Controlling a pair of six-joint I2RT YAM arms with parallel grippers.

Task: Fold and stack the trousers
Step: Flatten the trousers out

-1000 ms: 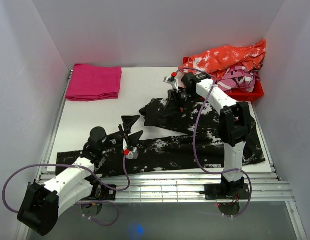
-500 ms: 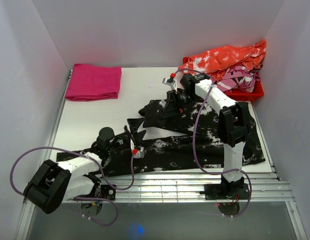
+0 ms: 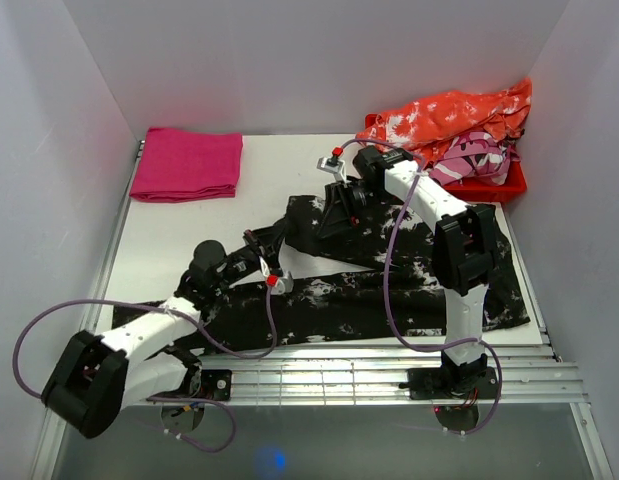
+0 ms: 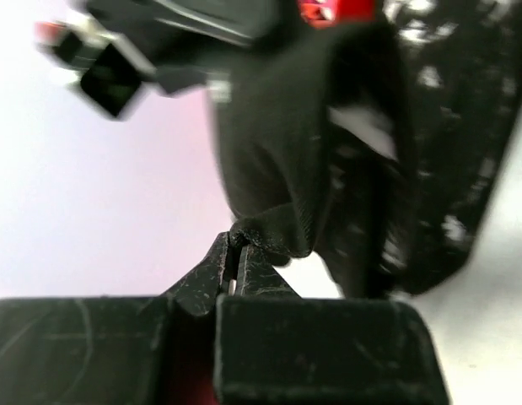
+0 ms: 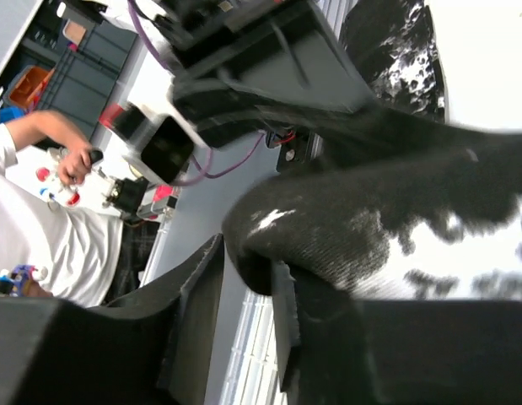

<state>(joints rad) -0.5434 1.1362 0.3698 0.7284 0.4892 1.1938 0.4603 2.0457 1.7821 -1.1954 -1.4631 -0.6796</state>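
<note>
Trousers (image 3: 389,295) lie on the near half of the white table (image 3: 189,240). One black and white leg runs along the near edge, from left to right. The rest is bunched up in the middle, under the right arm.

The left gripper (image 4: 234,253) is squeezed tight on a small fold of the black cloth. The cloth hangs from that pinch, a bit above the table. The right gripper (image 5: 248,270) has its fingers a little apart, and a thick edge of the trousers sits between them. I cannot tell if they are squeezing it or letting it go.

I think the job now is to lay one part of the trousers flat over the other. To do that well, the left arm should lift slowly, so the small pinch does not slip out. The right arm needs a good hold too, or one side will sag. Both hands should move at the same height and pull the cloth smooth. Then the edges can line up before they set it down.

The pink folded cloth (image 3: 187,163) is at the far left. The orange clothes (image 3: 449,112) are at the far right. Both are well away, and it is best to stay clear of them.
</note>
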